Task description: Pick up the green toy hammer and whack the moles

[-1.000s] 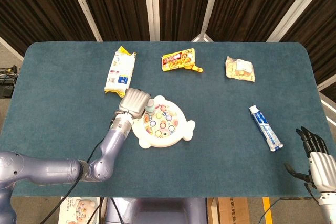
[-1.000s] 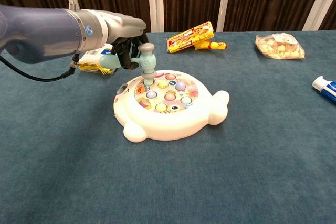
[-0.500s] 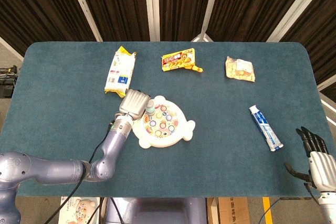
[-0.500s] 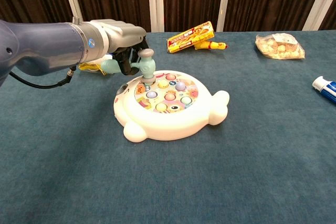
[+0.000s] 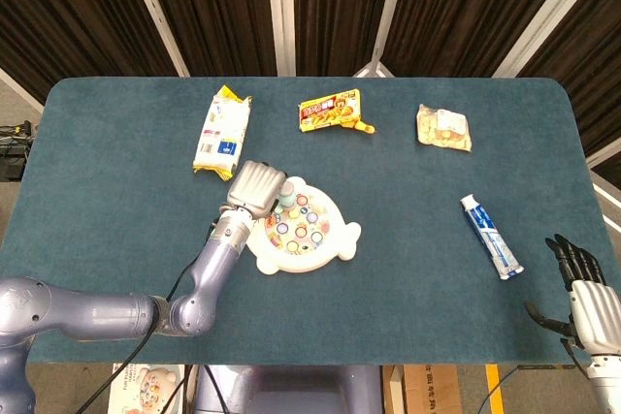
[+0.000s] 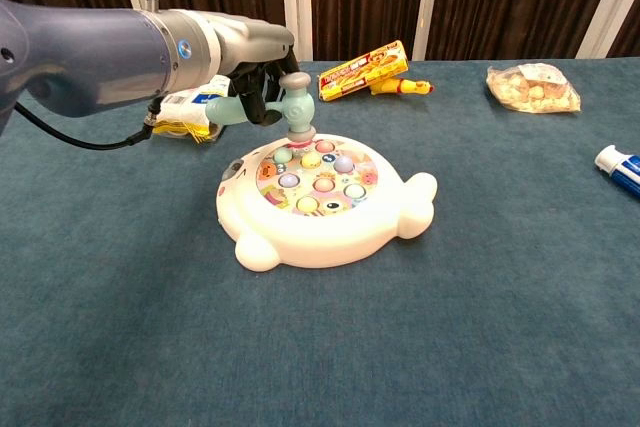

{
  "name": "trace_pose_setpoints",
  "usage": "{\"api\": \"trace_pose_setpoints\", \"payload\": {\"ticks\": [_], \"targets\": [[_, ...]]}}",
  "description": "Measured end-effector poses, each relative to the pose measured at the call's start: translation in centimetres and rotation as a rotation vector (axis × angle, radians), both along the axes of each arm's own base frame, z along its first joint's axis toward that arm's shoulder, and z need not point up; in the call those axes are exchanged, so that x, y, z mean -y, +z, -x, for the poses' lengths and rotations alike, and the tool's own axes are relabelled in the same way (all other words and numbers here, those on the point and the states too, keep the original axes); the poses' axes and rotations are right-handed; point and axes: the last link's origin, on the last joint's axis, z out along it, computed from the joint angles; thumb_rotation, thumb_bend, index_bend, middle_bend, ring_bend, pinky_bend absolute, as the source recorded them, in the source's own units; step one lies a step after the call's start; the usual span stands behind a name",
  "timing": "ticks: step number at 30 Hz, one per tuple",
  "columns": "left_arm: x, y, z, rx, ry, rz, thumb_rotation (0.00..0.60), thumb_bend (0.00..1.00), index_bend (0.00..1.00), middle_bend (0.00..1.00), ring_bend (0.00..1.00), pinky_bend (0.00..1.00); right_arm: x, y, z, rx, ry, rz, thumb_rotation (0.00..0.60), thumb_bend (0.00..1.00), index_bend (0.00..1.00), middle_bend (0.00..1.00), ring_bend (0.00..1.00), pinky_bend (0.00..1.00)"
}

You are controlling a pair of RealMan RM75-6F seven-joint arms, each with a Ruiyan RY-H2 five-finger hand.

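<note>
The left hand (image 6: 250, 72) hid most of the hammer (image 6: 285, 102) handle; the toothpaste tube (image 6: 622, 167) was cut off by the chest view's edge.

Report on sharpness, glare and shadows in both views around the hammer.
Head view: evenly lit, sharp, no glare; the left hand hides most of the green toy hammer. Chest view: hammer and mole board sharp, faint shadow under the board, the near arm large and slightly soft.

Teal table (image 5: 116, 181) with mole game (image 5: 303, 232)
</note>
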Motion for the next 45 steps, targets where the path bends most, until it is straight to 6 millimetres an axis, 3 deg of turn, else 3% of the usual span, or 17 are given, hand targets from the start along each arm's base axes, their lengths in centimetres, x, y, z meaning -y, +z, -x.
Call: {"api": "trace_pose_setpoints", "payload": {"ticks": [12,30,39,45], "targets": [[0.1,-0.8,-1.1,-0.022,-0.014,0.008,0.600,0.77,0.61,0.51,0.38,0.49,0.1,0.0,0.0,0.008,-0.004,-0.003,0.600,0.25,0.00,0.00,0.00,0.00],[0.5,-2.8,-0.5,-0.092,-0.019,0.032,0.600,0.77,0.62,0.51,0.38,0.49,0.1,0.0,0.0,0.020,-0.008,-0.004,0.600,0.25,0.00,0.00,0.00,0.00],[0.6,-2.6,-0.8,-0.080,-0.025,0.027,0.600,0.77,0.62,0.51,0.38,0.49,0.1,0.0,-0.1,0.020,-0.003,-0.004,0.600,0.25,0.00,0.00,0.00,0.00],[0.6,-1.4,-1.4,-0.037,-0.023,0.010,0.600,0.77,0.61,0.51,0.38,0.49,0.0,0.0,-0.1,0.015,-0.005,-0.003,0.600,0.25,0.00,0.00,0.00,0.00]]}}
